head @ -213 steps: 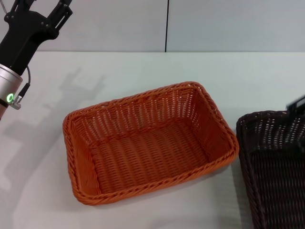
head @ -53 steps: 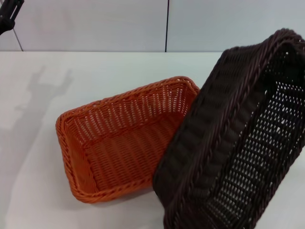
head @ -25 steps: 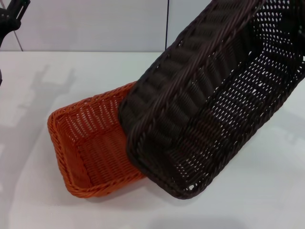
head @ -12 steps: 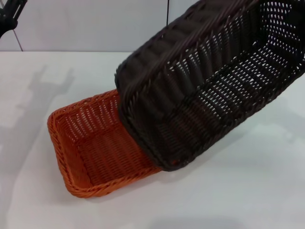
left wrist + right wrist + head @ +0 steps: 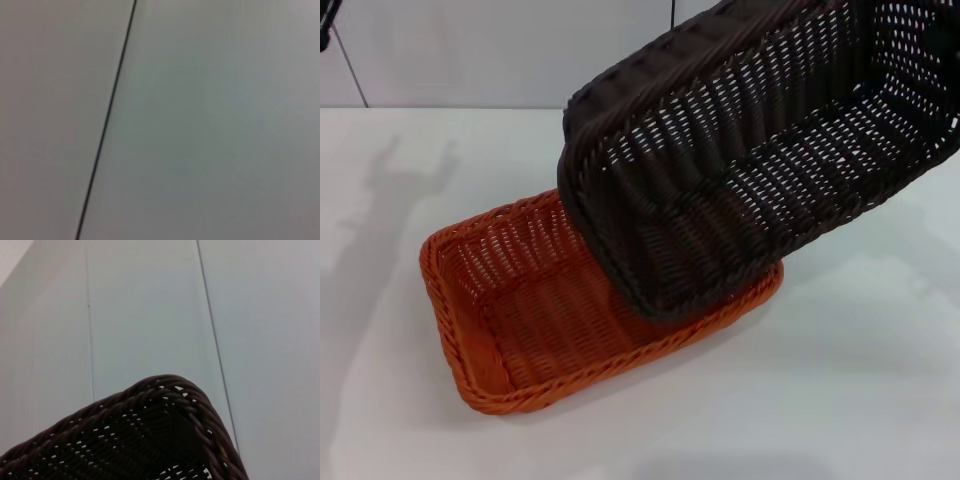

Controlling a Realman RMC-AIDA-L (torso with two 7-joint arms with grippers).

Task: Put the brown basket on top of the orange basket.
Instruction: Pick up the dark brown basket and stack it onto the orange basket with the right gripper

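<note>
Over the orange basket, the brown basket hangs steeply tilted, its low end hovering above the orange one's right half, its high end raised toward upper right. Orange basket sits flat on the white table. Right gripper holds the brown basket. Left arm shows only at the top left corner, fingers unseen. Pale panelled wall stands behind.
</note>
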